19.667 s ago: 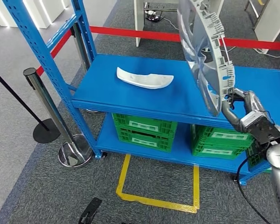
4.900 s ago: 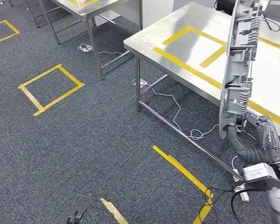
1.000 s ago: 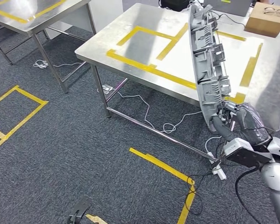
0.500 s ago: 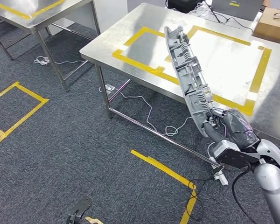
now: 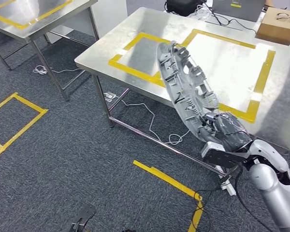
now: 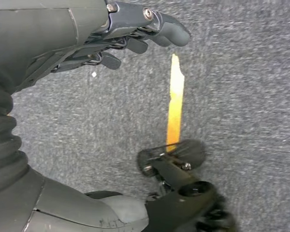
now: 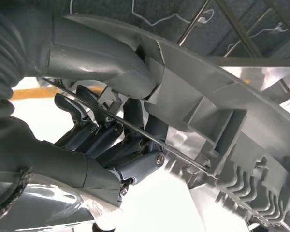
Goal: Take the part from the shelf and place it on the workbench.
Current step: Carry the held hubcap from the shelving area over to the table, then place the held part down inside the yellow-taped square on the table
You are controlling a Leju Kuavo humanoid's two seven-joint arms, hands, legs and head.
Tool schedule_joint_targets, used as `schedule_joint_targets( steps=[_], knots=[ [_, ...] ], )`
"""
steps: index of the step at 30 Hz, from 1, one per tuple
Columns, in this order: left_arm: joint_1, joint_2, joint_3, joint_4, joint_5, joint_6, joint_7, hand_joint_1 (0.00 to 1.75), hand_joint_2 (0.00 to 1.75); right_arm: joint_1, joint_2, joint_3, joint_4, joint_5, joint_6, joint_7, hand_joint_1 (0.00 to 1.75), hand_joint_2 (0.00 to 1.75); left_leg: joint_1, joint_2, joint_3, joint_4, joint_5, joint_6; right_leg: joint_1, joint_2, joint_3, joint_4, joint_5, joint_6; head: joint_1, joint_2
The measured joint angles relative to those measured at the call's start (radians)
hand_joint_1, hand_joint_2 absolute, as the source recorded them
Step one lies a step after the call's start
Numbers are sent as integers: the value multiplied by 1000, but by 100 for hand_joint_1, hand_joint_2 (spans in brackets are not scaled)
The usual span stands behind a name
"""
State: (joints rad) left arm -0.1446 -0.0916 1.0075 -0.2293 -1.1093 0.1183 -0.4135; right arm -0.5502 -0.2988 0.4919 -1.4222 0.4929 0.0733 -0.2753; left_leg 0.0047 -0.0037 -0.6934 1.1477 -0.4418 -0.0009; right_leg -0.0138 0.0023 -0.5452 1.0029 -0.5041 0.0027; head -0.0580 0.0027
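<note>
head view: the right robot hand (image 5: 227,131) grips the near end of the part (image 5: 183,87), a grey ribbed plastic piece; the part leans up and to the left from the hand, tilted over the near edge of the steel tabletop (image 5: 143,58), held above it and not lying flat; yellow tape (image 5: 136,72) marks a rectangle on the tabletop, and the part's far end hangs over the rectangle's near line; a cardboard box (image 5: 278,24) sits at the tabletop's far right corner; white cables (image 5: 151,121) trail on the grey carpet (image 5: 81,159) under the tabletop; a second table (image 5: 34,19) stands far left.

left wrist view: the left robot hand (image 6: 110,34) hangs over the carpet, fingers (image 6: 136,46) loosely extended and apart, holding nothing; a strip of yellow tape (image 6: 175,104) lies on the carpet below it.

right wrist view: the right robot hand (image 7: 114,130) is clamped on the part (image 7: 216,116); its thumb (image 7: 99,60) presses on one face of the part's edge while the dark fingers (image 7: 136,145) curl behind the ribbed side.
</note>
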Motion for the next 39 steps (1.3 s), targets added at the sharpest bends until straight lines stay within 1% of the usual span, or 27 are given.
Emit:
schedule_joint_targets(
  steps=[1,2,6,8,10,11,12,13,15,16,17,19,21,22,23,25,26,27,28,29,30,31,32,33,36,38,39],
  knots=[
    [0,1,0,0,0,0,0,0,175,-2,0,4,4,1,-8,0,175,175,-2,0,24,-60,23,5,2,0,5,0,-7,5,1,0],
    [0,1,0,0,0,0,0,0,175,-3,0,6,6,1,-16,0,175,175,-4,0,40,-98,29,9,3,0,6,-1,-11,10,1,0],
    [5,1,0,0,3,0,0,0,175,-1,-7,4,8,0,-37,-1,175,175,-3,0,63,-131,9,29,4,-1,-4,20,-13,30,3,0],
    [5,1,0,0,5,1,-1,0,175,1,-13,-1,8,0,-41,-4,175,175,0,-1,76,-138,4,39,3,-2,-54,105,-39,36,5,0],
    [4,1,0,0,6,1,-1,0,175,7,-19,-5,8,1,-46,-9,175,175,-2,-1,83,-138,-6,46,3,-1,-139,238,-87,40,6,0],
    [6,0,0,0,6,1,-1,0,175,12,-21,-7,9,1,-47,-11,175,175,-3,-2,89,-137,-12,48,3,-1,-176,283,-101,41,6,0],
    [8,0,0,0,6,1,-1,0,175,16,-22,-9,9,1,-48,-13,175,175,-4,-2,98,-137,-19,48,3,-1,-197,297,-96,42,6,0],
    [9,0,0,0,6,1,-1,0,175,20,-23,-10,10,1,-49,-14,175,175,-4,-2,109,-137,-27,47,4,-1,-197,269,-66,40,6,0],
    [10,-2,0,0,6,1,-1,0,175,22,-27,-12,10,1,-49,-14,175,175,-5,-2,134,-138,-45,44,5,-2,-155,137,30,32,6,0],
    [9,-2,0,0,6,1,-1,0,175,22,-29,-12,11,1,-49,-14,175,175,-5,-2,142,-138,-52,41,7,-4,-134,73,60,28,6,0],
    [8,-3,0,0,6,1,-1,0,175,21,-30,-13,11,2,-50,-15,175,175,-5,-1,146,-138,-59,36,11,-4,-118,30,74,22,5,0],
    [7,-5,0,0,7,1,-1,0,175,22,-32,-17,11,4,-54,-15,175,175,-6,0,151,-133,-61,23,16,-4,-102,1,66,9,3,0],
    [8,-4,0,0,8,2,-2,0,175,27,-35,-27,7,5,-59,-16,175,175,-6,1,159,-121,-69,11,11,-3,-78,-9,63,-2,2,0],
    [7,-4,0,0,9,3,-2,0,175,30,-39,-33,3,4,-62,-16,175,175,-6,1,154,-101,-83,6,8,-4,-64,-11,58,-6,0,0],
    [6,-4,0,0,9,3,-3,0,175,34,-44,-41,-2,2,-66,-17,175,175,-4,1,137,-61,-105,1,5,-5,-52,-13,53,-8,-1,0],
    [6,-5,0,0,10,5,-4,0,175,43,-56,-62,-11,-6,-72,-20,175,175,1,1,69,61,-158,-8,5,-5,-36,-13,38,-10,-4,0],
    [8,-5,0,0,10,6,-4,0,175,49,-63,-73,-14,-10,-73,-22,175,175,3,1,32,114,-176,-11,5,-4,-29,-12,31,-10,-4,0],
    [11,-5,0,0,10,6,-3,0,175,55,-70,-83,-17,-13,-74,-24,175,175,4,1,7,140,-177,-13,4,-3,-19,-12,24,-9,-4,0],
    [13,-4,0,0,9,7,-3,0,175,60,-77,-93,-18,-15,-73,-27,175,175,5,1,-2,129,-157,-14,3,-2,-7,-12,15,-8,-5,0],
    [13,-4,0,0,9,8,-2,0,175,65,-83,-103,-18,-16,-73,-30,175,175,6,1,4,83,-117,-14,2,-1,6,-12,6,-6,-4,0],
    [14,-4,0,0,9,9,-1,0,175,72,-89,-111,-18,-16,-73,-32,175,175,6,1,16,14,-60,-13,1,-1,18,-12,-4,-2,-4,0],
    [14,-4,0,0,9,10,0,0,175,78,-93,-118,-18,-15,-73,-33,175,175,5,1,26,-48,-16,-10,1,0,27,-11,-13,2,-4,0],
    [14,-4,-1,0,9,11,1,0,175,85,-96,-125,-18,-13,-73,-34,175,175,3,1,34,-93,14,-5,1,1,30,-11,-19,8,-3,0],
    [15,-4,-1,1,10,12,2,0,175,91,-100,-131,-18,-9,-74,-35,175,175,0,1,35,-116,30,1,2,2,29,-11,-23,13,-2,0],
    [16,-5,0,1,13,17,5,0,175,108,-106,-151,-18,7,-76,-38,175,175,-2,0,38,-123,25,21,0,3,26,-12,-37,31,-2,0],
    [14,-4,0,1,16,21,5,0,175,116,-107,-162,-15,22,-77,-40,175,175,1,-1,47,-129,20,33,-1,2,-2,43,-71,38,0,0],
    [12,-4,0,1,18,23,5,0,175,118,-107,-165,-11,30,-77,-40,175,175,2,-2,50,-131,18,37,-1,2,-36,105,-98,39,1,0]
  ],
)
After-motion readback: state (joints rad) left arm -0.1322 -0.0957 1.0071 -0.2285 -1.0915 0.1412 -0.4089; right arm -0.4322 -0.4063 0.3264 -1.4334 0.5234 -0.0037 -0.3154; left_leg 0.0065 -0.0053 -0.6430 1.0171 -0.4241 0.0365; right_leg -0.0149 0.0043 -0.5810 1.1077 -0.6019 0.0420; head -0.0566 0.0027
